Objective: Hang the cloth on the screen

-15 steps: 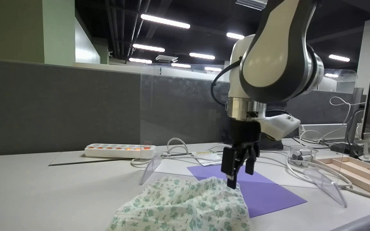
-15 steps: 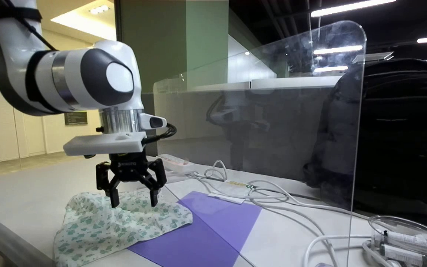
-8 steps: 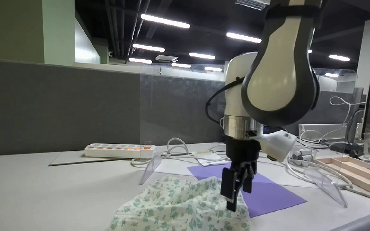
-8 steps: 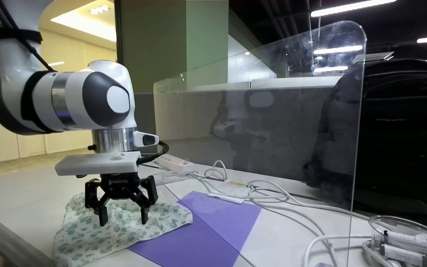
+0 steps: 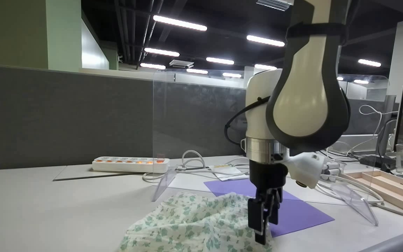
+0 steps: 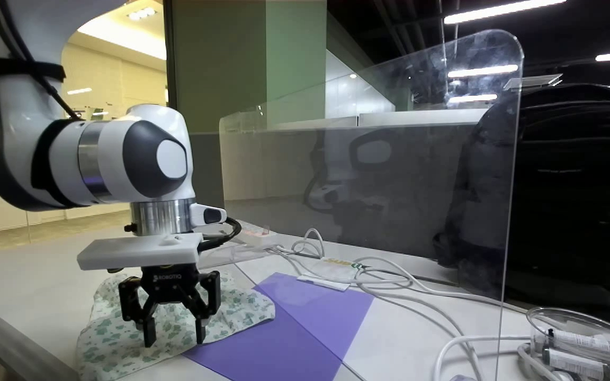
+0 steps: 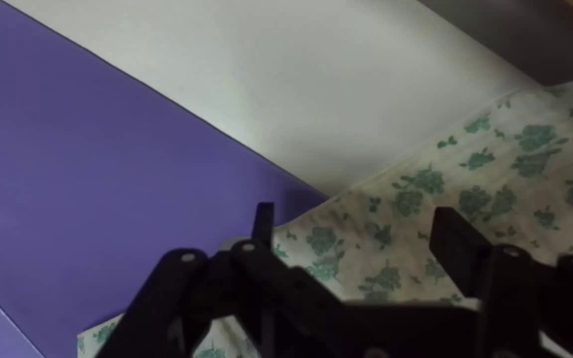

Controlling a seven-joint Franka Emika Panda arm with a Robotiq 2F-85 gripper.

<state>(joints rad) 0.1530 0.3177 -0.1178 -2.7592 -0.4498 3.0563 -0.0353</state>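
The cloth, pale with green flower print, lies crumpled on the table in both exterior views (image 5: 194,224) (image 6: 119,346), and fills the lower right of the wrist view (image 7: 416,199). Its edge overlaps the purple sheet (image 6: 268,352). The screen, a clear upright panel (image 5: 201,115), also shows in an exterior view (image 6: 416,185), behind the cloth. My gripper (image 6: 175,341) points down with its fingers apart, low over the cloth near its edge (image 5: 267,231). In the wrist view cloth shows between the fingertips (image 7: 354,209). I cannot tell whether the tips touch it.
A clear curved foot of the screen (image 5: 164,183) stands beyond the cloth. A white power strip (image 5: 129,164) and loose cables lie behind. A wooden tray (image 5: 390,190) and a clear container of small cylinders (image 6: 580,344) are aside. A grey bar (image 6: 14,344) runs along the table edge.
My gripper has moved down toward the cloth, and in an exterior view shifted slightly left. Its fingers stay apart. The cloth and the screen have not moved.
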